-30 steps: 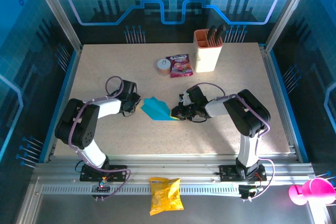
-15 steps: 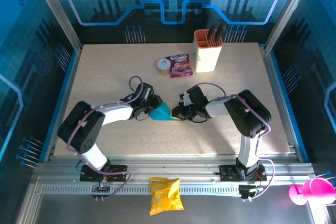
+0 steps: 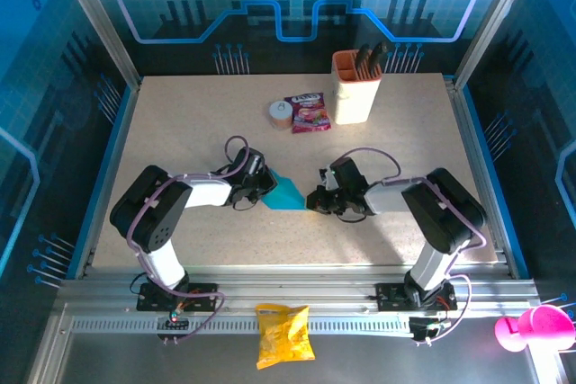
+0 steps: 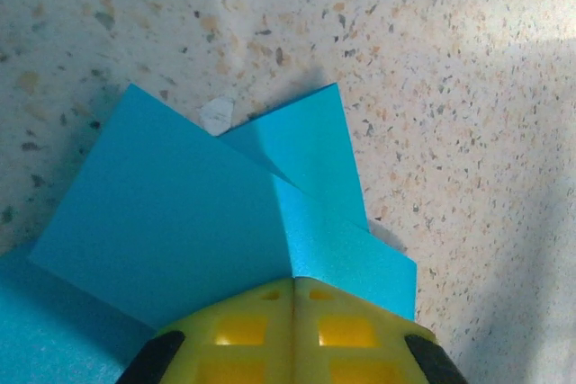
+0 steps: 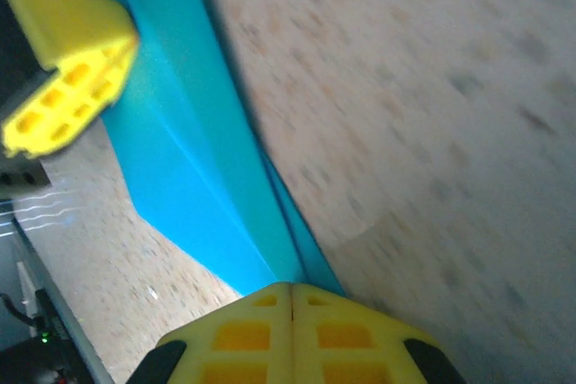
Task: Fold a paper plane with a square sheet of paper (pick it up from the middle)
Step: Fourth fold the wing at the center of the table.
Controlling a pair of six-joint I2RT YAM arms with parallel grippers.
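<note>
The creased cyan-blue square sheet of paper [image 3: 290,195], at the middle of the speckled table [image 3: 180,114], is now pinched by the just-closed left gripper [image 4: 292,283]. The right gripper [image 5: 290,290] is kept clamped opposite, so folding can be continued.

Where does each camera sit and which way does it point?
Top external: above and behind, facing down at the table; left arm and right arm show.
Left wrist: looking past the shut left pincer at the folded blue paper.
Right wrist: along the shut right pincer across the paper, toward the left pincer.
All three share the paper.
</note>
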